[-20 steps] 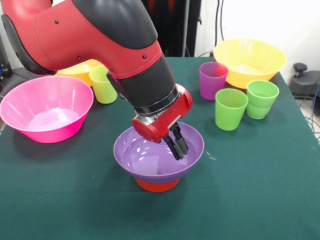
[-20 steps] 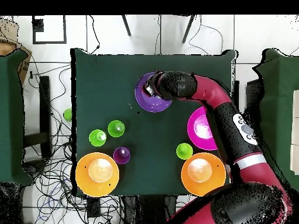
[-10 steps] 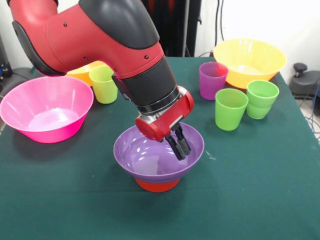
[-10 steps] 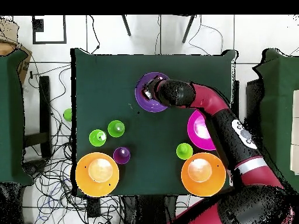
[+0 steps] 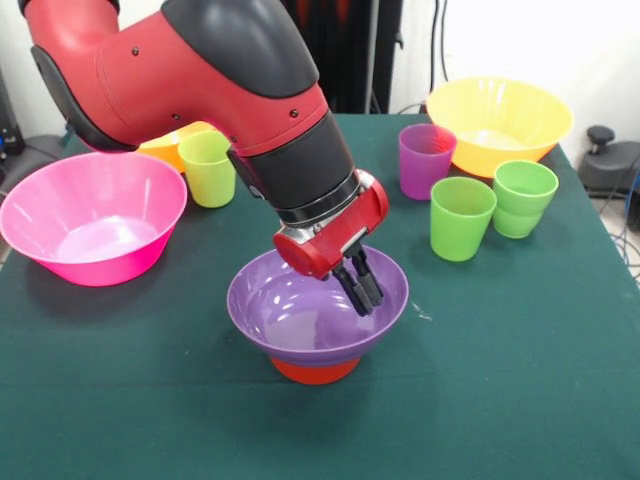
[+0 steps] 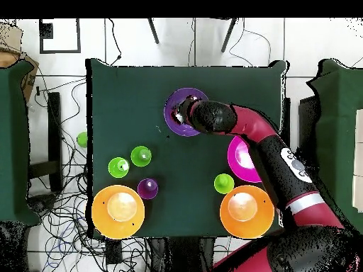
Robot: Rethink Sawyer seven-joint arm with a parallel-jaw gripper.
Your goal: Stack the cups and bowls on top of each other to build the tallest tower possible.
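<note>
Green-covered tabletop [image 5: 520,400], white wall and dark cabling behind. Left of the hand: big pink bowl [image 5: 93,215], empty; behind it the yellow-green cup [image 5: 207,167], upright, just in front of an orange-yellow bowl [image 5: 160,142]. Centre: purple bowl [image 5: 300,320] seated on the small orange bowl [image 5: 315,371]. Hand [image 5: 360,287] sits inside the purple bowl by its right rim, fingers narrow, nearly together, holding nothing. Over the last second the hand has barely moved; bowl unmoved. Judgement: placement finished, two tiers stand. Right of the hand: purple cup [image 5: 426,160], two green cups [image 5: 461,217], second orange-yellow bowl [image 5: 500,120].
</note>
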